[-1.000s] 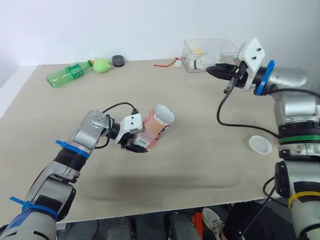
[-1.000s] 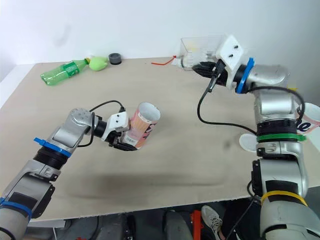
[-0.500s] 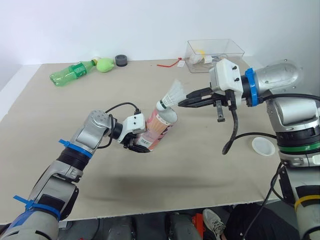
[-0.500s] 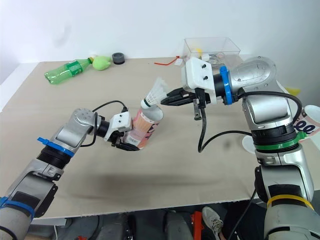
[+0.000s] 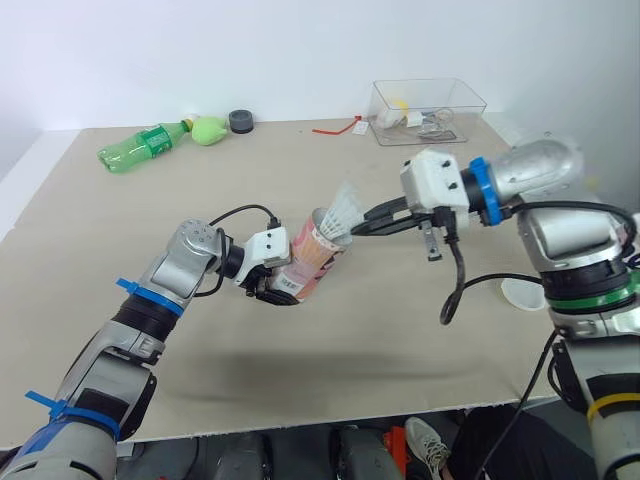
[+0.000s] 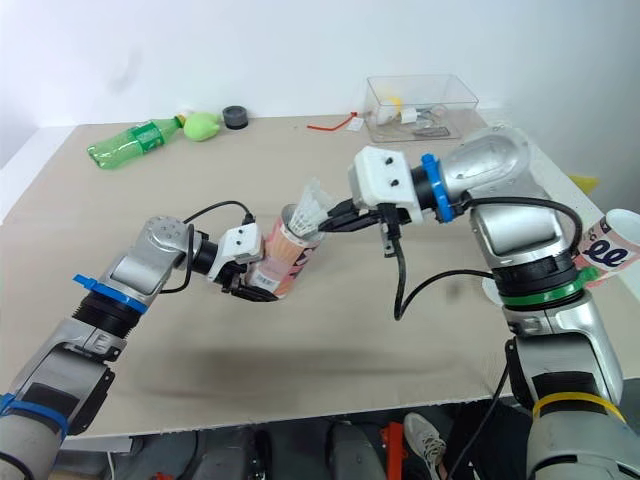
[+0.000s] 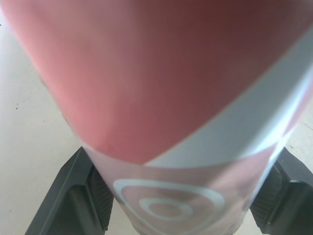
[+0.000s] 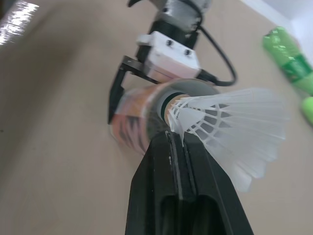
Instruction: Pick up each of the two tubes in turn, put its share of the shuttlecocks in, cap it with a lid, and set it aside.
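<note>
— Where is the tube, and which way is it pointing?

— I am holding it low over the table, in front of me and a little to my left (whether its base is touching the top, I cannot tell). Its long axis is leaning. The base is sitting down in my left gripper, and the open mouth is pointing up and over toward my right.

— And your jaws?

— The left ones are clamping the tube's lower end. My right gripper is pinching a white shuttlecock, fingers pressed together on it. The cork is going down into the mouth and the feathers are flaring up and out of it.

— What are the wrist cameras adding?

— The left wrist view is showing the tube's pink and white wall wedged between my two black fingers, one touching each side. The right wrist view is showing the pinch sitting where the feathers meet the cork, right at the rim. The head views are giving the wider table. A white lid is lying flat by my right arm, a clear box is standing at the far edge, and a green bottle is lying on its side far left.

— Your arms?

— My left forearm is reaching forward with the wrist turning inward. My right elbow is bending, and the forearm is crossing toward the middle, about level with the tube's mouth.
</note>
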You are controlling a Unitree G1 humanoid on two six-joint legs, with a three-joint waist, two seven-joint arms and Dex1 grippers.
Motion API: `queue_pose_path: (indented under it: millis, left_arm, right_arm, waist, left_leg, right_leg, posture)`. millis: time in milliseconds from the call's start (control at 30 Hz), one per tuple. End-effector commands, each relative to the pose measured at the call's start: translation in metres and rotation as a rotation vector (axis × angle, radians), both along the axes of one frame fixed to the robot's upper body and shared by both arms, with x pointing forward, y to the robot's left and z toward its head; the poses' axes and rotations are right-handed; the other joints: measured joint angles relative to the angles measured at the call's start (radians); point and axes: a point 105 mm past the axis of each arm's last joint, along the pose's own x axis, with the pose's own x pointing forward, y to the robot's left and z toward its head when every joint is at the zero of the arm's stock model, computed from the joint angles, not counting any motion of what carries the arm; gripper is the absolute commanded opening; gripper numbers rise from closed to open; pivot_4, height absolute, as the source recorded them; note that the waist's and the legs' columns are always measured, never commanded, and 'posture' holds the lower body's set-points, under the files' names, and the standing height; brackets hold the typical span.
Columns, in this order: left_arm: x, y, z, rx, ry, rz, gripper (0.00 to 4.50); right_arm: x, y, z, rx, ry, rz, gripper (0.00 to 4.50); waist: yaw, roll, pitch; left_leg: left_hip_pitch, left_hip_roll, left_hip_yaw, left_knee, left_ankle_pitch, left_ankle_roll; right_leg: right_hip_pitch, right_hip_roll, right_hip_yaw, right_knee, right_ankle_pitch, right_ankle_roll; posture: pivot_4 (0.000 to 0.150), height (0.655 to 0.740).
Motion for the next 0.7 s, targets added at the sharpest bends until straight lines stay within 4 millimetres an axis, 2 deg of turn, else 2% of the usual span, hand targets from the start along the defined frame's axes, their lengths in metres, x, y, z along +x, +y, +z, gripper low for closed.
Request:
queue_pose_path:
  millis: [33,100,167,233,333,367,433,600,667,700]
  left_arm:
    - [-0.001,-0.001,0.003,0.007,-0.006,-0.011,3.06]
    - [-0.002,0.001,0.002,0.008,-0.005,-0.01,3.06]
    - [-0.003,0.001,0.002,0.008,-0.004,-0.009,3.06]
    - [-0.004,0.001,0.001,0.008,-0.001,-0.012,3.06]
    - [-0.006,0.001,0.0,0.015,-0.004,-0.026,3.06]
    - [-0.007,0.001,0.0,0.018,-0.006,-0.031,3.06]
    - [-0.008,0.0,0.001,0.022,-0.01,-0.041,3.06]
    - [-0.009,-0.002,0.004,0.02,-0.01,-0.053,3.06]
    - [-0.008,-0.003,0.005,0.019,-0.009,-0.054,3.06]
    - [-0.008,-0.003,0.005,0.019,-0.009,-0.056,3.06]
  right_arm:
    - [-0.003,0.003,0.01,-0.001,-0.005,0.021,1.49]
    - [-0.003,0.003,0.014,0.008,0.001,0.026,2.41]
    - [-0.003,0.002,0.019,0.022,0.001,0.021,3.54]
    - [-0.002,-0.001,0.032,0.078,0.024,0.01,4.46]
    - [0.014,-0.009,0.065,0.214,0.023,-0.067,4.46]
    - [0.02,-0.012,0.067,0.207,-0.01,-0.088,4.19]
    - [0.027,-0.014,0.059,0.123,-0.063,-0.083,3.54]
    - [0.017,0.003,0.034,-0.031,-0.07,0.059,0.89]
    - [0.013,0.012,0.029,-0.045,-0.063,0.105,0.04]
    - [0.012,0.015,0.026,-0.055,-0.063,0.12,0.04]
  waist:
    - [0.0,0.0,0.0]
    - [0.0,0.0,0.0]
    - [0.0,0.0,0.0]
    - [0.0,0.0,0.0]
    - [0.0,0.0,0.0]
    - [0.0,0.0,0.0]
    - [0.0,0.0,0.0]
    - [-0.001,0.0,0.0]
    - [-0.001,0.0,0.0]
    - [-0.001,0.0,0.0]
  left_leg:
    - [0.0,0.0,0.0,0.0,0.0,0.0]
    - [0.0,0.0,0.0,0.0,0.0,0.0]
    - [0.0,0.0,0.0,0.0,0.0,0.0]
    - [0.0,0.0,0.0,0.0,0.0,0.0]
    - [0.0,0.0,0.0,0.0,0.0,0.0]
    - [0.0,0.0,0.001,0.0,0.0,0.0]
    - [0.0,0.0,0.001,0.0,0.0,0.0]
    - [0.0,0.0,0.001,-0.001,0.0,0.0]
    - [0.0,0.0,0.001,-0.001,-0.001,0.0]
    - [0.0,0.0,0.0,-0.001,0.0,0.0]
  right_leg:
    - [0.0,0.0,0.0,0.0,0.0,0.0]
    - [0.0,0.0,0.0,0.0,0.0,0.0]
    - [0.0,-0.001,0.0,0.0,0.0,0.0]
    - [0.0,0.0,0.0,0.0,0.0,0.0]
    - [0.0,0.0,0.0,0.0,0.0,-0.001]
    - [0.0,0.0,0.0,0.0,0.001,-0.001]
    - [0.0,0.0,0.0,0.0,0.0,-0.001]
    - [0.0,0.0,0.0,0.0,-0.001,-0.002]
    - [-0.001,0.0,0.0,0.001,-0.001,-0.002]
    - [-0.001,0.0,0.0,0.001,-0.001,-0.002]
  posture:
    - [0.15,0.74]
    - [0.15,0.74]
    - [0.15,0.74]
    - [0.15,0.74]
    - [0.15,0.74]
    - [0.15,0.74]
    - [0.15,0.74]
    - [0.15,0.74]
    - [0.15,0.74]
    - [0.15,0.74]
